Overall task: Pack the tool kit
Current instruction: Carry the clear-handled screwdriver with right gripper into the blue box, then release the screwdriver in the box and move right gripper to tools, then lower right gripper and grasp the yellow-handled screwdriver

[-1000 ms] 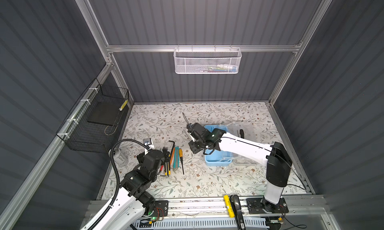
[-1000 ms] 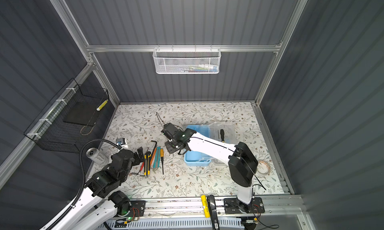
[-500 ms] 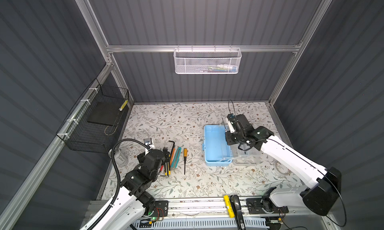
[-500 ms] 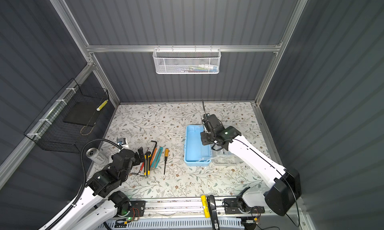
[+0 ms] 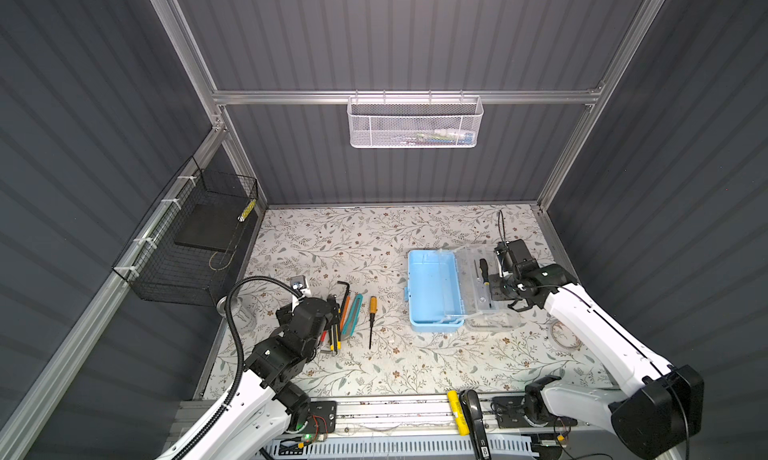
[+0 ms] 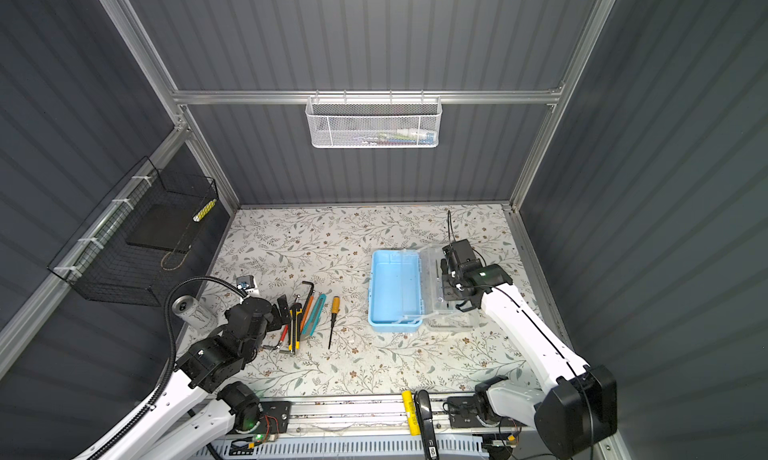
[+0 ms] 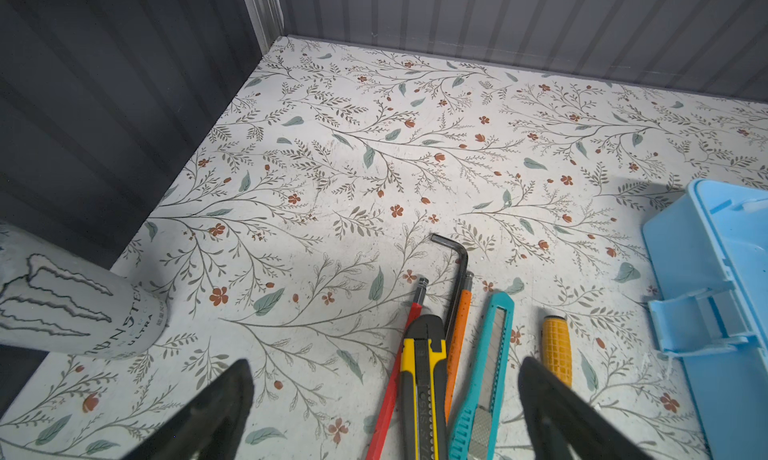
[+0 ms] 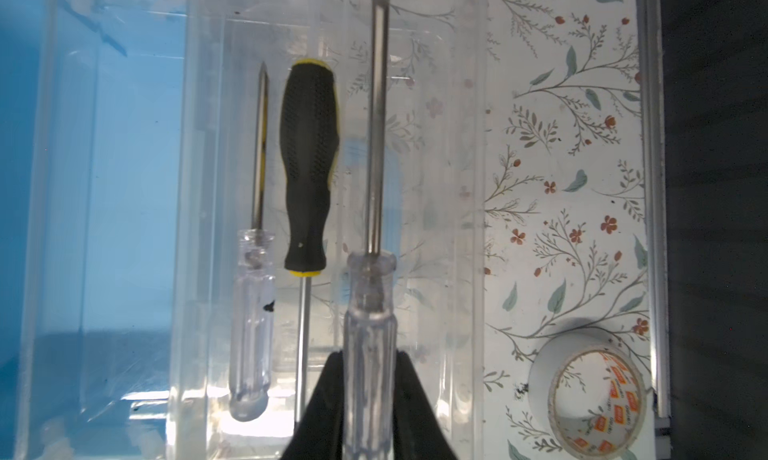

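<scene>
Right wrist view: the right gripper (image 8: 369, 379) is clamped on the handle of the long clear-handled screwdriver (image 8: 370, 308). Its fingers (image 8: 328, 399) sit on either side, and the shaft runs straight out ahead of the pincer. Below the tool lies the clear tray (image 8: 461, 154) (tray or opened lid, I cannot tell which through the plastic), lying right against the blue box (image 8: 104, 196) along one long side.

Already in the tray are the short clear-handled screwdriver (image 8: 251, 325) and the black-handled screwdriver (image 8: 308, 162). They lie side by side, head to tail, both lengthwise.

Key relation: the held tool's long axis runs parallel to those two and to the tray's long walls. A bare strip of tray sits directly under it, on the side of the black handle away from the box. Judgement: a straight lowering should do, with no twist of the wrist. The tip is out of frame, so its clearance from the end wall cannot be checked.

Left wrist view: the left gripper (image 7: 386, 381) has its jaws spread wide and holds nothing. It hovers over the loose tools on the table (image 7: 374, 146): yellow knife (image 7: 424, 374), teal knife (image 7: 490, 362), yellow-handled screwdriver (image 7: 557, 349) and black hex key (image 7: 455, 270). These lie nearer the left arm, with bare table between them and the box. The right arm is the one at the tray.

A tape roll (image 8: 590, 395) sits outside the tray, not in the path.
</scene>
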You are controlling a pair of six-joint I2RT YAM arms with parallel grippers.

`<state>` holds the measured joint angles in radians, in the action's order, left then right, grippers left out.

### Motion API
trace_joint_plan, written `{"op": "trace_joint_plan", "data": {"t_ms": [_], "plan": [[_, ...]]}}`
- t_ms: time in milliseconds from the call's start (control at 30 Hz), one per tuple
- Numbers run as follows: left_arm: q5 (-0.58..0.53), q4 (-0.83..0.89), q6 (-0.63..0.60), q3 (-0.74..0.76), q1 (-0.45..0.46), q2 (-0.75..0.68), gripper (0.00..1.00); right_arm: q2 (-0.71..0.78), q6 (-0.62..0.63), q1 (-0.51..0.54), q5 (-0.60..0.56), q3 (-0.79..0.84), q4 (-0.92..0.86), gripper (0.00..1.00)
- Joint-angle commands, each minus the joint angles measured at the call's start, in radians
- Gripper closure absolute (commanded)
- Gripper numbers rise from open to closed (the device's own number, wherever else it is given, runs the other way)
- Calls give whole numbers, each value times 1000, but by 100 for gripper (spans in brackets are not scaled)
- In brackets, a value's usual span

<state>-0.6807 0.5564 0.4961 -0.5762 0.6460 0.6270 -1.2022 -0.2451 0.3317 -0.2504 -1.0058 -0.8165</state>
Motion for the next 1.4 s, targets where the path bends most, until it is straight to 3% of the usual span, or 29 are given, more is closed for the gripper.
{"op": "trace_joint_plan", "data": {"t_ms": [0,300,433,633,800,967,1133,1267,1367], "plan": [[-2,2,-18,1,0,5,1,-23,32,-21,-12,10,12,98],[-8,2,-14,1,-1,11,1,-55,29,-27,1,18,36,77],[-5,3,-16,0,0,12,1,-45,26,-26,0,8,36,63],[-2,1,-16,-2,-1,20,0,-22,13,-2,-15,-33,2,57],[-3,3,-16,-1,0,21,1,18,-53,153,13,-64,61,55],[-3,5,-14,0,0,10,1,-52,-136,363,52,-79,219,54],[5,16,-4,-3,0,4,1,-239,-169,548,30,-141,367,54],[12,16,-2,0,0,-3,1,-425,-183,622,44,-255,405,51],[10,21,-1,-4,0,-5,1,-561,-201,648,121,-351,400,49]]}}
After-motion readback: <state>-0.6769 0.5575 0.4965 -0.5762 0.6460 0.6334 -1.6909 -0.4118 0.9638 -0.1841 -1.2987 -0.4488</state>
